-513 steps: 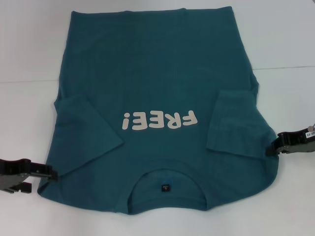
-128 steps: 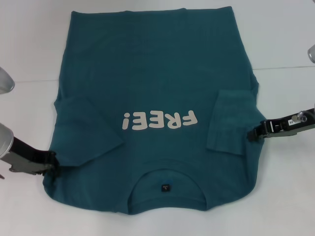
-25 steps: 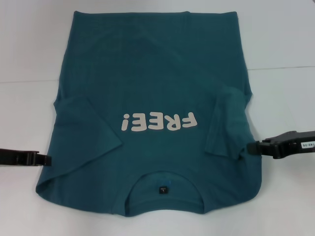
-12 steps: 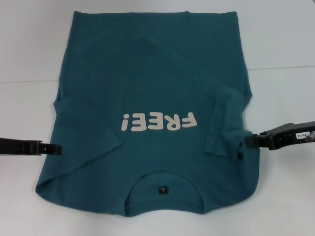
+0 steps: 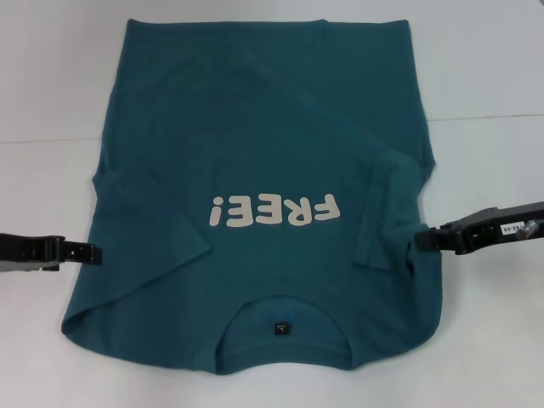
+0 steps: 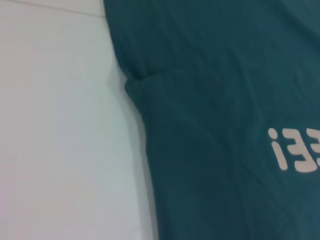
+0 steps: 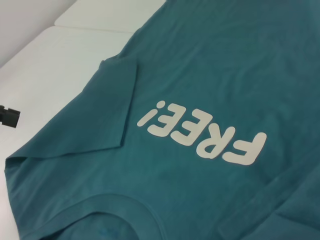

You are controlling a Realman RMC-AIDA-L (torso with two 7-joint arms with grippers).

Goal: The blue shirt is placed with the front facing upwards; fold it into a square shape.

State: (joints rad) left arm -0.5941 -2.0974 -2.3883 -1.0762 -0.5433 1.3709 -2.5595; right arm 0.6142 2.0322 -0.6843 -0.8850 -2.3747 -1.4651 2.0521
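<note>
The blue shirt [image 5: 255,127] lies front up on the white table, collar and dark neck tag [image 5: 281,325] nearest me, both short sleeves folded in over the body. White "FREE!" lettering [image 5: 276,208] crosses the chest. My left gripper [image 5: 95,253] reaches in low from the left, its tip at the shirt's left edge over the sleeve; I cannot tell whether it touches the cloth. My right gripper [image 5: 422,240] is at the right edge beside the folded sleeve, shut on the bunched fabric there. The right wrist view shows the shirt [image 7: 225,75] and the left gripper's tip [image 7: 9,116] far off.
The white table [image 5: 51,85] surrounds the shirt on the left, right and far sides. A thin seam [image 5: 493,116] runs across the tabletop behind the shirt's middle. The left wrist view shows the shirt's left sleeve fold [image 6: 145,85] beside bare table [image 6: 60,125].
My right gripper has moved inward and slightly up, and the shirt's right edge has drawn in with it. My left gripper came inward and up to the left edge, then eased back slightly.
</note>
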